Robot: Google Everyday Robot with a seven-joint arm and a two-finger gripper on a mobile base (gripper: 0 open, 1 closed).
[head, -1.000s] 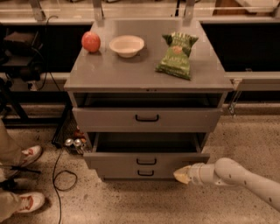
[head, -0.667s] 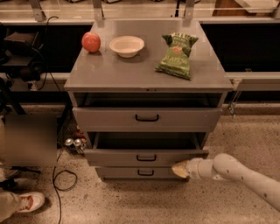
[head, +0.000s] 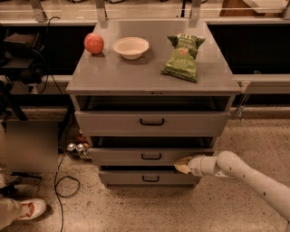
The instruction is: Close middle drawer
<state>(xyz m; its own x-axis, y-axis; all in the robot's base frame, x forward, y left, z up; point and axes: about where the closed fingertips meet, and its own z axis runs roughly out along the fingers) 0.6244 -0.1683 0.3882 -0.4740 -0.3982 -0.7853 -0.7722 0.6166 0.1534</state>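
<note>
Dim, warm-lit workroom with a speckled floor

A grey metal table [head: 136, 74] with drawers in its front stands in the middle on a pale speckled stone floor [head: 145, 213]. Behind it run dark open recesses, with grey metal posts [head: 100, 8] rising along the top edge and a grey rail [head: 263, 81] reaching off to the right. Dark equipment on a stand [head: 18, 47] fills the left side. A black cable [head: 61, 186] loops on the floor by the table's left foot, near two shiny cans [head: 76, 147]. A white and red shoe [head: 28, 209] shows at the lower left. The hand [head: 181, 164] is low at the table's front, right of centre.
</note>
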